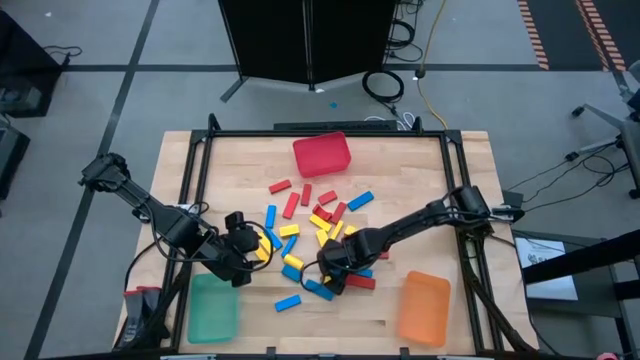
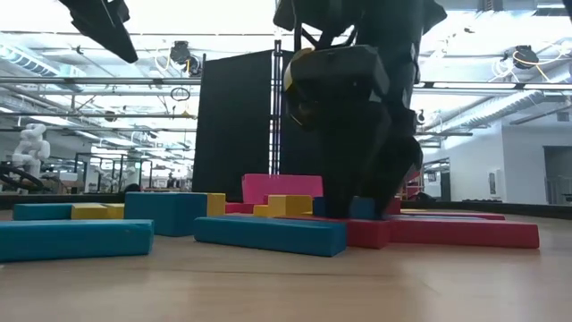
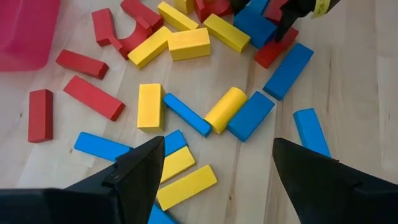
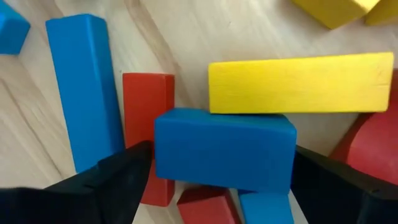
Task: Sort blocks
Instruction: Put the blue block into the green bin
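Left to right across the table [image 1: 420, 150], seen from above:

- Green bin [image 1: 213, 307] at the near left corner of the table.
- Left gripper [image 1: 240, 250] hangs just above that bin's far edge, at the left fringe of the block scatter. Jaws spread open, nothing between them. Its wrist view looks past both dark fingers [image 3: 134, 171] at loose blocks: a yellow block [image 3: 150, 106] standing apart, a blue block [image 3: 187, 114] touching a yellow cylinder-like piece [image 3: 226, 109].
- Red bin [image 1: 322, 154] at the far middle of the table.
- The blocks [image 1: 310, 225], red, yellow and blue, lie mixed in the centre of the table, between the red bin and the near edge; some overlap, some lie alone. None seen inside a bin.
- Right gripper [image 1: 335, 270] is down in the near part of the pile. Jaws wide, one finger on each side of a short blue block [image 4: 225, 149]; cannot tell whether the fingers touch it. That block lies on top of red pieces, with a long yellow block [image 4: 300, 85] right against it.
- Orange bin [image 1: 424, 307] at the near right corner
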`<act>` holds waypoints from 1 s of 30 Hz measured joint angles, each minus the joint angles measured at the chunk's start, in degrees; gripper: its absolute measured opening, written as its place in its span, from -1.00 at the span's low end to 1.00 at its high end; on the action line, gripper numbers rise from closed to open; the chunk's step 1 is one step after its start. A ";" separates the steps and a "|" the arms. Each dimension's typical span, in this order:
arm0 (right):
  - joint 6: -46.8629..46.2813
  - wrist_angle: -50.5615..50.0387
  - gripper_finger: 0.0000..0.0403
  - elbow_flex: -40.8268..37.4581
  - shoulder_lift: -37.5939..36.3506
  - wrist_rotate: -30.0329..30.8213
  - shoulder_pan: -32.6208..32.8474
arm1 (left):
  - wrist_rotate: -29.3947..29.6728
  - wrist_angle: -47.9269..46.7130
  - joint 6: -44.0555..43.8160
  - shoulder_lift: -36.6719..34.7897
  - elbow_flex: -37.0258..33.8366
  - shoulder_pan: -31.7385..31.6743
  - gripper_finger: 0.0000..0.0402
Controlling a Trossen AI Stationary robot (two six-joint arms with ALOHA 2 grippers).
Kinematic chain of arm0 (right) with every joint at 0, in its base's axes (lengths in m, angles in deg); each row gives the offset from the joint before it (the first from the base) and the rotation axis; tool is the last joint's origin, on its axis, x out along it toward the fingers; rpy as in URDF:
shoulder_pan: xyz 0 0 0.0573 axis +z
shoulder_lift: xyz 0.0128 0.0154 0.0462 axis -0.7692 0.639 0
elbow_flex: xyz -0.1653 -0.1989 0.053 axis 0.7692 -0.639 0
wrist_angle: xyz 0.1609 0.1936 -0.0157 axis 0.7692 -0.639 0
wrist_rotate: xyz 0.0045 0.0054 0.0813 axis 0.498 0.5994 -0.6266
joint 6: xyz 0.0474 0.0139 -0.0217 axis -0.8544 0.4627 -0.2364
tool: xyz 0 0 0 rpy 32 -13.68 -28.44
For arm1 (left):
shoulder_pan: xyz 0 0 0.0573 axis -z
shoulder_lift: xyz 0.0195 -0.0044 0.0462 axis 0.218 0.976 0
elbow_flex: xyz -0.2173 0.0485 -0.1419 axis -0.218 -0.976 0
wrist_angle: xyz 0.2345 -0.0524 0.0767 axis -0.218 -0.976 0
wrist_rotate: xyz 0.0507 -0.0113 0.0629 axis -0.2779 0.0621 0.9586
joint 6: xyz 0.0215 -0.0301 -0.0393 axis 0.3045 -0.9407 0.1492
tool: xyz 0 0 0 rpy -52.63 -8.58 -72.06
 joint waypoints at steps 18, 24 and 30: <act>-0.37 -0.92 0.37 0.96 -0.04 -0.27 -0.63 | 0.23 0.01 -0.31 0.00 -0.01 0.00 0.51; 4.02 -5.34 0.37 7.72 0.30 3.26 -0.76 | 2.72 0.03 -0.29 0.00 -0.01 0.00 0.51; 6.82 -11.25 0.37 14.08 0.13 5.94 -1.48 | 4.03 0.10 -0.31 0.00 -0.01 0.00 0.51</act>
